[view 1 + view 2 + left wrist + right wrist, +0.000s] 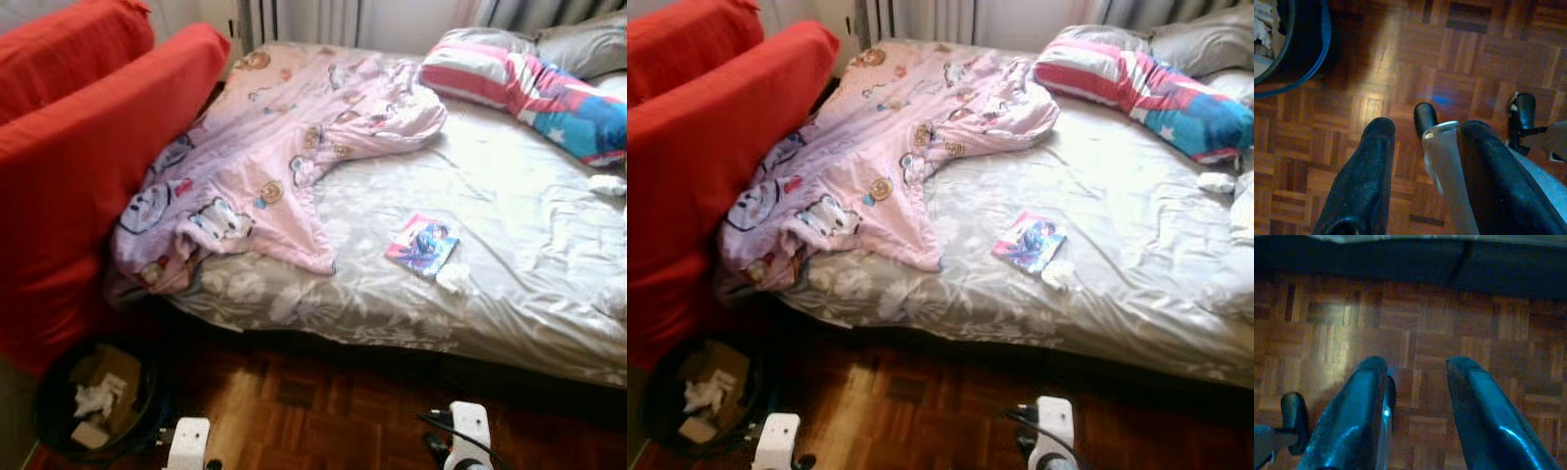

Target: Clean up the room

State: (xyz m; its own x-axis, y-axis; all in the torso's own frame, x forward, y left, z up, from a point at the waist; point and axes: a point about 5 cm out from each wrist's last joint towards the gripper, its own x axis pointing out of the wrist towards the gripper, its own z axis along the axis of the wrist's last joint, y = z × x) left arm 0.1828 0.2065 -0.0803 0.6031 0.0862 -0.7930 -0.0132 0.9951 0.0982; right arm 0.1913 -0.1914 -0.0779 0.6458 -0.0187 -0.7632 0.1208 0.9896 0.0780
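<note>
Book [422, 244] flat on bed, tissue [454, 278] beside

A blanket [265, 147] and book [422, 244] lie on the bed [509, 294]; a bin [93, 401] sits on the floor [323, 411], left.

Beside the bed [411, 323], the waste bin [59, 436] was wholly within the frame; the booklet's [422, 244] cover was too blurred to read.
</note>
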